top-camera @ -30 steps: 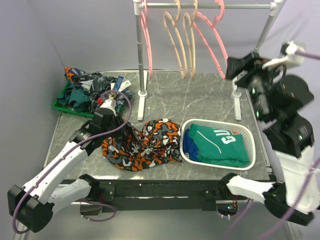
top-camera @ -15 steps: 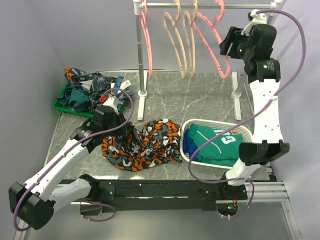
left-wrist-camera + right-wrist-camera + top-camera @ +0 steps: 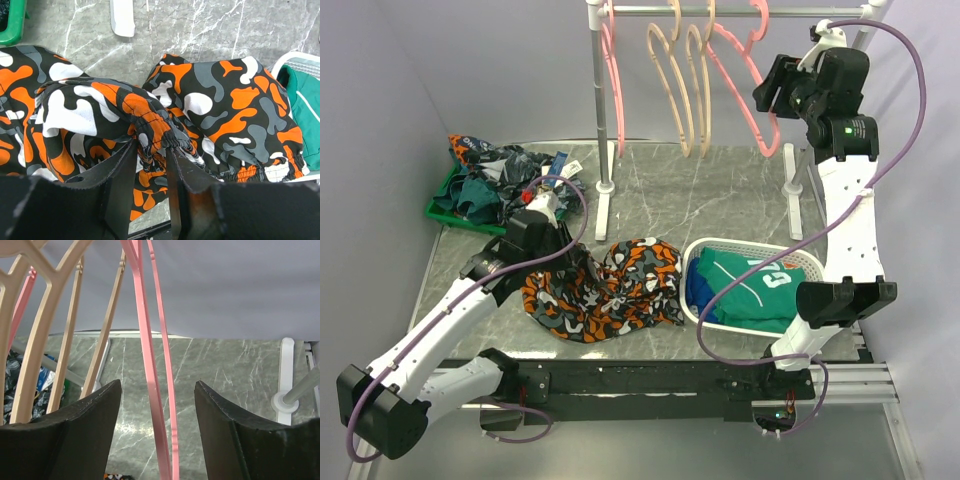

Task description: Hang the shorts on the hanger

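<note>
since one second ago the right arm has changed the most: then it was higher at the right side and blurred, and half a second ago it was already at the rail [image 3: 740, 10]. now it stands almost the same, only the right gripper [image 3: 766, 96] has come a little closer to the hanger [image 3: 740, 72]. the left arm and the shorts [image 3: 620, 290] have not moved in this time.

the right arm is stretched high, the forearm nearly upright, the wrist bent toward the left. in the right wrist view the right gripper [image 3: 157, 390] has its fingers wide apart, and the pink bars of the hanger [image 3: 150, 385] pass down between them without touching either finger. the hanger hangs on the rail, at the right of the beige hangers [image 3: 685, 90].

the left arm reaches forward and low over the table [image 3: 700, 190]. the left gripper [image 3: 578, 265] is at the left part of the shorts. in the left wrist view the left gripper [image 3: 150, 152] has its fingers narrow, and a gathered fold of the waistband is pinched between them. the shorts [image 3: 225, 100] lie crumpled on the table, just beside the white basket [image 3: 820, 270] that holds the green jersey [image 3: 760, 290].
</note>
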{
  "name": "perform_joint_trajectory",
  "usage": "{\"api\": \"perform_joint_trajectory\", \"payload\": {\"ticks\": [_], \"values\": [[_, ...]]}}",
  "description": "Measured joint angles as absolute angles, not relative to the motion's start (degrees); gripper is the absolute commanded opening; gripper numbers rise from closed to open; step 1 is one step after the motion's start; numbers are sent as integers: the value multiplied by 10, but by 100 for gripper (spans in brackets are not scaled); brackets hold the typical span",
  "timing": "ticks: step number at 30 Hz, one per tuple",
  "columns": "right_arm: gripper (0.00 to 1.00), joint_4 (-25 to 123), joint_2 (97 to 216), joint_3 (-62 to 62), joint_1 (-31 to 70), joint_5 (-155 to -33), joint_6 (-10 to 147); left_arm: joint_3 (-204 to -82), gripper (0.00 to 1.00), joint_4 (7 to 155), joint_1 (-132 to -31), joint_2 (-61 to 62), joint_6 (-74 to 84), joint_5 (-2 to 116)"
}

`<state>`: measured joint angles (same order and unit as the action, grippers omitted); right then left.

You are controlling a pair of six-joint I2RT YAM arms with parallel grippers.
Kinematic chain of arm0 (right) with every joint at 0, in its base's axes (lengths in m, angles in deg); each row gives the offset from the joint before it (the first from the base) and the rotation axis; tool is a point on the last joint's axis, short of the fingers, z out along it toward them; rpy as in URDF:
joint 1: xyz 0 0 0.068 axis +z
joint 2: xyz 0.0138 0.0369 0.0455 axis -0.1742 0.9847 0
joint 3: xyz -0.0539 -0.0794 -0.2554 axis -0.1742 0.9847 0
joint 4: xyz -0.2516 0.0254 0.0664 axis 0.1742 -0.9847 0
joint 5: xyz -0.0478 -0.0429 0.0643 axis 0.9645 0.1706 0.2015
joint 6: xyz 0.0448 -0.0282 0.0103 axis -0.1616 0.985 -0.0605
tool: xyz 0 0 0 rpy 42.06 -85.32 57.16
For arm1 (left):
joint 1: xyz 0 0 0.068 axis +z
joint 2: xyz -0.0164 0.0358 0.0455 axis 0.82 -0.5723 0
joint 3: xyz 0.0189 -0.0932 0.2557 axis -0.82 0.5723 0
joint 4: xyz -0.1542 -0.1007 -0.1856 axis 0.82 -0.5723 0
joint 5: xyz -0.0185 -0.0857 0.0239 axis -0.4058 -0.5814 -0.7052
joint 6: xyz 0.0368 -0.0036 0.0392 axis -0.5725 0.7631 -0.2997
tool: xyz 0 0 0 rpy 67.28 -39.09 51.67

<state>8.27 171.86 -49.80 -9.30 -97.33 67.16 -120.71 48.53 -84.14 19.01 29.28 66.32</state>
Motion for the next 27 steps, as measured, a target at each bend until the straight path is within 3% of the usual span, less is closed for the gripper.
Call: {"api": "perform_joint_trajectory", "payload": {"ticks": [18,21,22,24,27], "values": [[45,51,1732,-505,-50,-912,688,-1214,36,484,-841,192,288,663],[32,44,1739,-514,-45,-898,691,-1214,36,483,-841,193,287,663],[19,42,1741,-516,-44,-892,691,-1214,36,482,-841,194,286,663],[7,38,1744,-516,-41,-885,693,-1215,36,479,-841,195,286,663],[0,37,1747,-518,-36,-877,693,-1216,37,479,-841,197,284,663]]}}
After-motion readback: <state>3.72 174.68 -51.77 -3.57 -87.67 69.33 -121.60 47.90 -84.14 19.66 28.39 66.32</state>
